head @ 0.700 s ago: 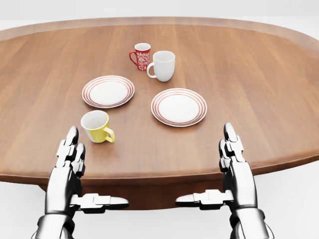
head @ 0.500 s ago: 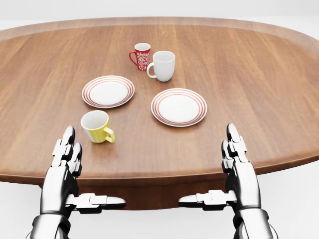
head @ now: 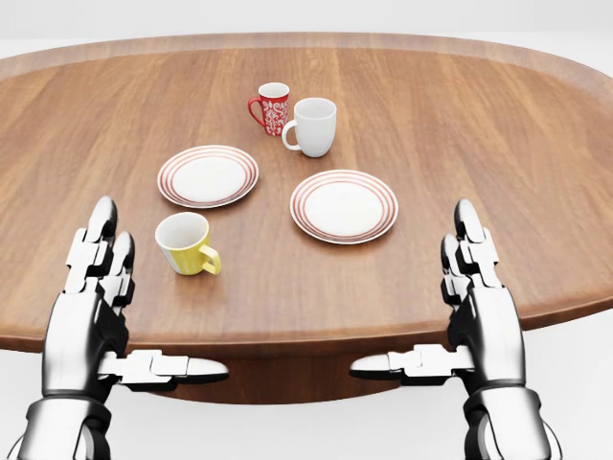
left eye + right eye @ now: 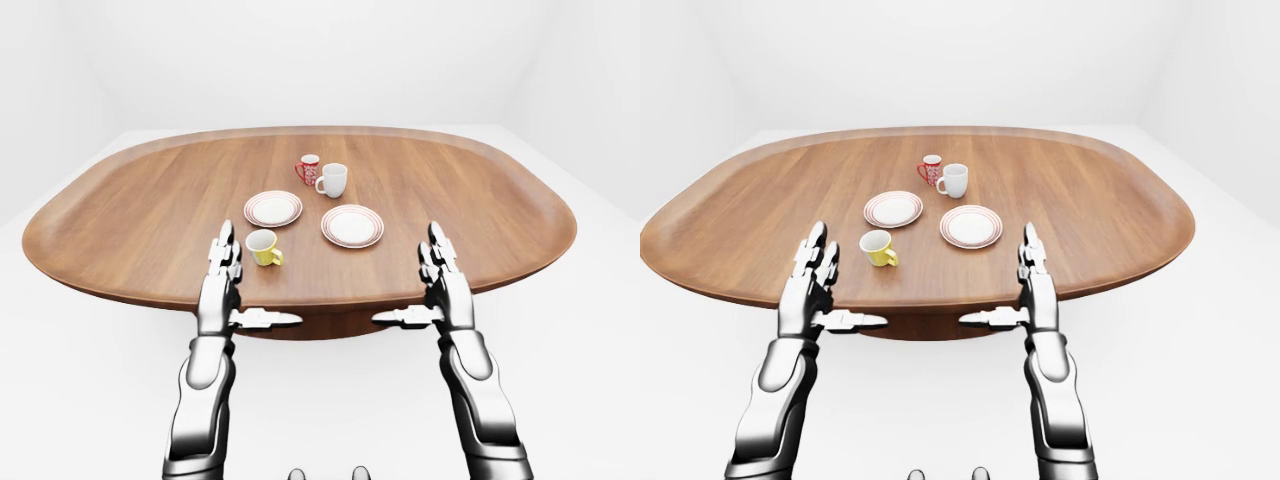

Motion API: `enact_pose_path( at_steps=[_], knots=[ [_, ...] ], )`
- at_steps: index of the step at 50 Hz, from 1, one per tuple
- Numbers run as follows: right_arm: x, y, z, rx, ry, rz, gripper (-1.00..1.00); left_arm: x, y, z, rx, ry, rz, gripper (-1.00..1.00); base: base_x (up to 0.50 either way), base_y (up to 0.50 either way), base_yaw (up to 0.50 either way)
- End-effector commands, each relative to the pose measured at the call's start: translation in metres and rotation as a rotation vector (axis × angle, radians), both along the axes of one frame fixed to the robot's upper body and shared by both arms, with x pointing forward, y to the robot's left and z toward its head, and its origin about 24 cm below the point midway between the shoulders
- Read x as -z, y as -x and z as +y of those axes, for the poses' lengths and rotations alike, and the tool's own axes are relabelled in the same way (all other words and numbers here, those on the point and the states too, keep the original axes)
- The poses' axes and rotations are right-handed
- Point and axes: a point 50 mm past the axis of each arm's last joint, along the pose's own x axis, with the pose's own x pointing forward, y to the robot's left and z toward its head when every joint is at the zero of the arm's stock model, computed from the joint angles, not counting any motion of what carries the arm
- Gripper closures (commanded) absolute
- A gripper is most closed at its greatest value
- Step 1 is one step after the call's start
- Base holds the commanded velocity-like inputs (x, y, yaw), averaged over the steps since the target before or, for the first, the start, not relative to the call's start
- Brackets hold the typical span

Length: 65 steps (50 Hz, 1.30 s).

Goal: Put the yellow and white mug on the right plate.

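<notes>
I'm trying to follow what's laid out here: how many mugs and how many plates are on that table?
Mugs: 3: the yellow and white mug, a red patterned mug, a white mug.
Plates: 2: the left plate, the right plate.
Total: 5 things on the table.

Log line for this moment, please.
phase: pre-reach | yellow and white mug: on table, left of right plate | right plate: bare | left hand: open | right hand: open
</notes>
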Motion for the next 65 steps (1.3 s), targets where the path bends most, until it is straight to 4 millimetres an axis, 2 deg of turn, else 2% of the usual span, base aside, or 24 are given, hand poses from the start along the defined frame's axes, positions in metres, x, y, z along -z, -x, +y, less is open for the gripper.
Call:
enact_pose_path(
  at_steps=[1, 9, 14, 24, 38, 43, 65],
  knots=[
    [-0.026, 0.004, 0.001, -0.011, -0.002, -0.114, -1.0, -0.023, 0.003, 0.002, 0.002, -0.012, -0.1, -1.0, 0.0, 0.0, 0.0],
    [-0.027, 0.005, 0.003, -0.024, 0.006, -0.119, -1.0, -0.026, 0.004, 0.002, 0.004, -0.012, -0.111, -1.0, 0.0, 0.0, 0.0],
    [-0.035, 0.007, 0.003, -0.025, 0.013, -0.151, -1.0, -0.03, 0.005, 0.002, 0.005, -0.013, -0.13, -1.0, 0.0, 0.0, 0.0],
    [-0.057, 0.01, 0.0, -0.014, 0.031, -0.246, -1.0, -0.054, 0.008, 0.006, 0.007, -0.019, -0.234, -1.0, 0.0, 0.0, 0.0],
    [-0.072, 0.015, 0.001, -0.021, 0.042, -0.317, -1.0, -0.064, 0.011, 0.006, 0.016, -0.031, -0.278, -1.0, 0.0, 0.0, 0.0],
    [-0.069, 0.018, 0.003, -0.061, 0.038, -0.303, -1.0, -0.064, 0.013, 0.006, 0.017, -0.034, -0.281, -1.0, 0.04, 0.0, 0.0],
    [-0.067, 0.018, 0.004, -0.066, 0.053, -0.296, -1.0, -0.064, 0.012, 0.006, 0.017, -0.033, -0.278, -1.0, 0.5, 0.0, 0.0]
  ],
)
